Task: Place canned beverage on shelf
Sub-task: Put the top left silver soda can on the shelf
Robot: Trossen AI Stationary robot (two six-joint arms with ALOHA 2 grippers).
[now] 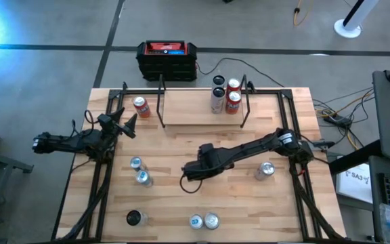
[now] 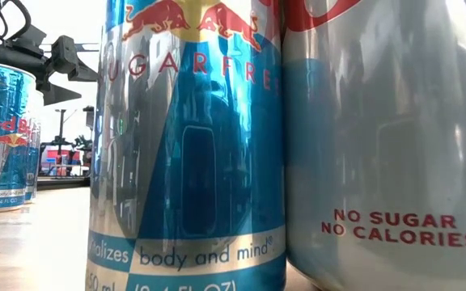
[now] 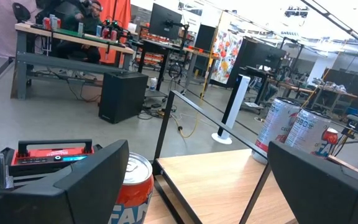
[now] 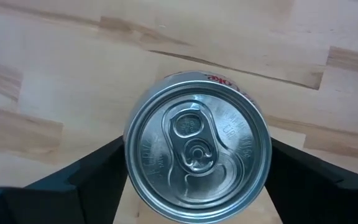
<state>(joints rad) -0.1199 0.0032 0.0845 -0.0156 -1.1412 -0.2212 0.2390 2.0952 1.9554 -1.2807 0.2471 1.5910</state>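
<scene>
The shelf (image 1: 202, 108) is a light wood board with thin black posts at the table's far side. Four cans (image 1: 225, 95) stand on its right part. My right gripper (image 1: 191, 172) is at mid-table, pointing down, closing on a silver can (image 4: 197, 158). In the high view the gripper hides this can. My left gripper (image 1: 124, 125) is open and empty near the shelf's left end. A red can (image 1: 141, 106) stands just beyond it and shows between its fingers in the left wrist view (image 3: 132, 186). My right gripper has the silver can between its two fingers, one on each side of the can's upper wall (image 4: 129, 162). The fingers come from above, pointing down. The can is upright, top up. Whether its base rests on the table I cannot tell.
Loose cans stand on the table: two at left (image 1: 139, 171), a dark one (image 1: 135, 217) and two more (image 1: 204, 221) near the front edge, and one at right (image 1: 266, 169). A black box with a red top (image 1: 166, 57) stands behind the table.
</scene>
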